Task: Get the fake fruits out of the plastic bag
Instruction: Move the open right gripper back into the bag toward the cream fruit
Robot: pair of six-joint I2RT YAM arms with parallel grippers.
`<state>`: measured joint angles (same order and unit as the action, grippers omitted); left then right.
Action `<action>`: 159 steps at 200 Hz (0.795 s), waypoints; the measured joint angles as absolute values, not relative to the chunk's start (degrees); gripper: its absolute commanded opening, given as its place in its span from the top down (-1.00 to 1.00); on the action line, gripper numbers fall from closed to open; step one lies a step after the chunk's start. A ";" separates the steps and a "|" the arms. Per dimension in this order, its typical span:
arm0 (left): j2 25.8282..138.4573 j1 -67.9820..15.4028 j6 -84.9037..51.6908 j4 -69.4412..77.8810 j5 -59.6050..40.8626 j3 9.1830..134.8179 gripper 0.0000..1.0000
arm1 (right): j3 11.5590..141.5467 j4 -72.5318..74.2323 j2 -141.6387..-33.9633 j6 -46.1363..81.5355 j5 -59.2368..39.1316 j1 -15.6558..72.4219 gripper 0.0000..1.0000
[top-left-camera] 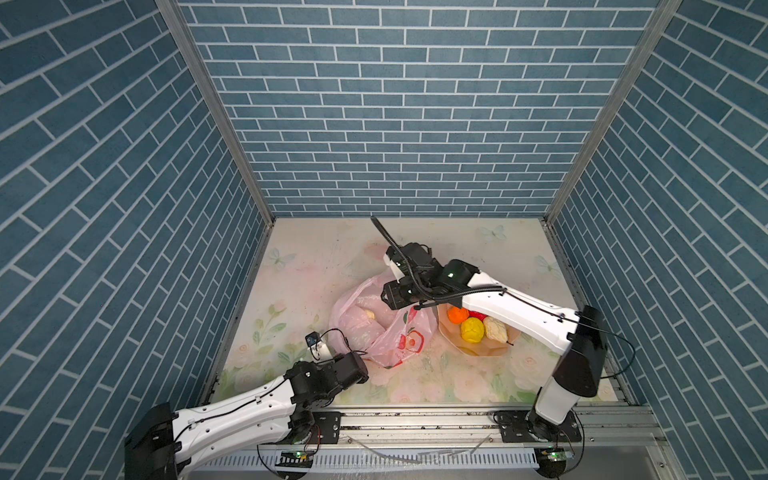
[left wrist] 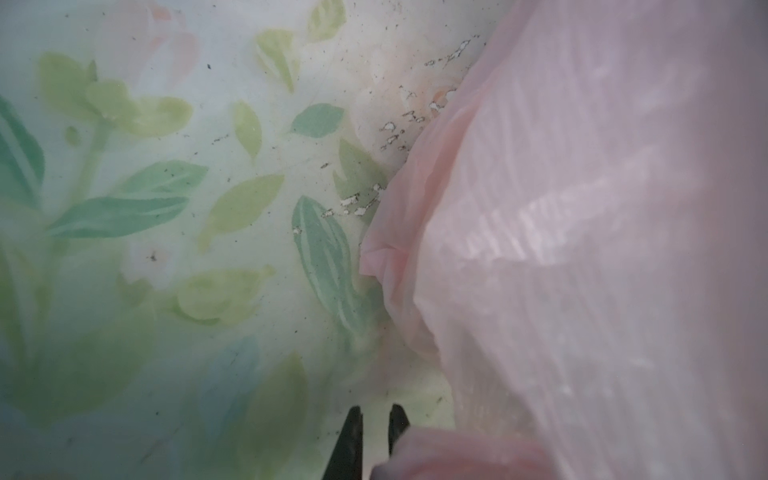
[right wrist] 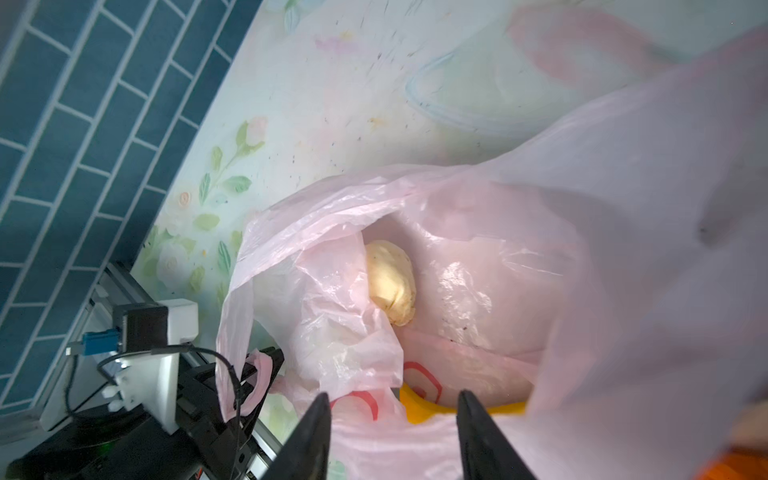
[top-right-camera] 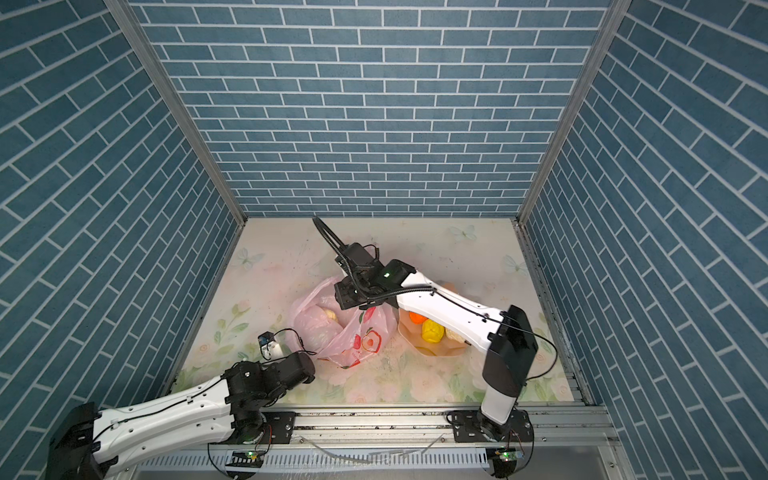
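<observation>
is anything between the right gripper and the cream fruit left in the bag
Partly. A crumpled fold of the plastic bag overlaps one side of the cream fruit; the right gripper faces the open mouth otherwise.

The plastic bag [top-left-camera: 365,332] is pale pink with red fruit prints, the bench [top-left-camera: 316,257] pastel floral, the walls [top-left-camera: 374,124] blue brick-patterned.

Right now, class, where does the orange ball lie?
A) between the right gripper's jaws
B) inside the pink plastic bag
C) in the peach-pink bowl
C: in a top view the orange ball sits in the peach-pink bowl beside a yellow ball, apart from the plastic bag.
</observation>
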<state>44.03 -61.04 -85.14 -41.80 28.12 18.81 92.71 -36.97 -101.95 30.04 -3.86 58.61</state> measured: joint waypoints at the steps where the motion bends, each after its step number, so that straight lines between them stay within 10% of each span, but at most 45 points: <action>1: 44.05 -61.04 -85.14 -41.74 28.10 18.81 0.69 | 92.82 -36.88 -102.41 30.09 -3.95 58.63 0.10; 159: 38.85 -61.04 -88.12 -48.42 26.79 17.96 0.69 | 95.20 -32.45 -117.80 28.80 -7.14 58.43 0.03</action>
